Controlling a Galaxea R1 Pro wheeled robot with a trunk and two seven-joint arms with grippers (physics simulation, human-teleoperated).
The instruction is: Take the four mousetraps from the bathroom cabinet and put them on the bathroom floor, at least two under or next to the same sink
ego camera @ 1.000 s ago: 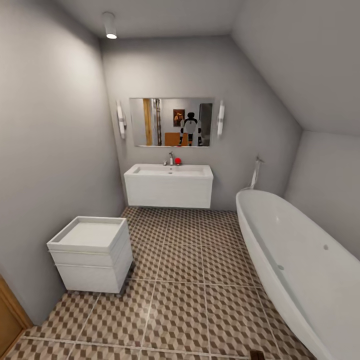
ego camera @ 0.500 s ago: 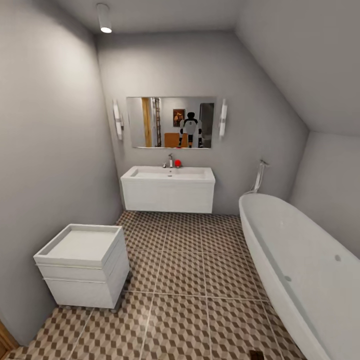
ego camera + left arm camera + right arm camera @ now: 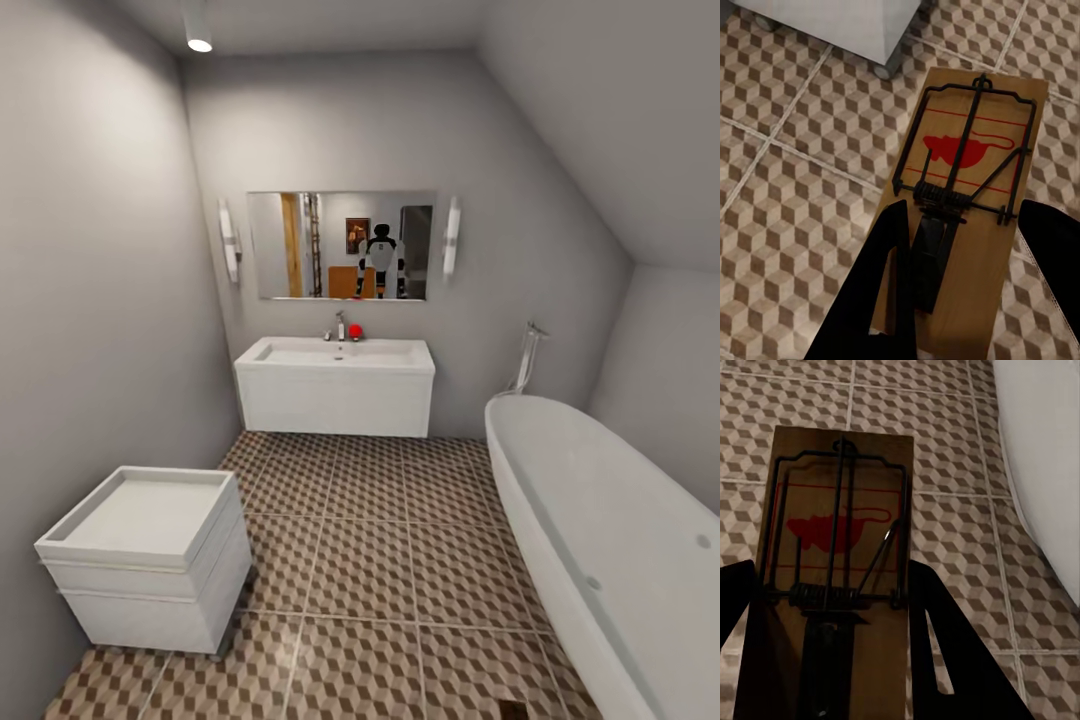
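View is closing on bathroom sink [image 3: 335, 385]; left pincer [image 3: 967, 247] and right pincer [image 3: 832, 607] are each clamping a mousetrap [image 3: 971, 187] [image 3: 832, 547] between fingers.

Head forward; wrists down, floor [image 3: 400, 560] shared.

A wide strip of bathroom floor [image 3: 400, 560] lies open down the middle, reaching the bathroom sink [image 3: 335, 383] on the far wall. A white drawer unit [image 3: 150, 560] crowds the left side, the bathtub [image 3: 610, 560] the right; the gap beneath the sink is free.
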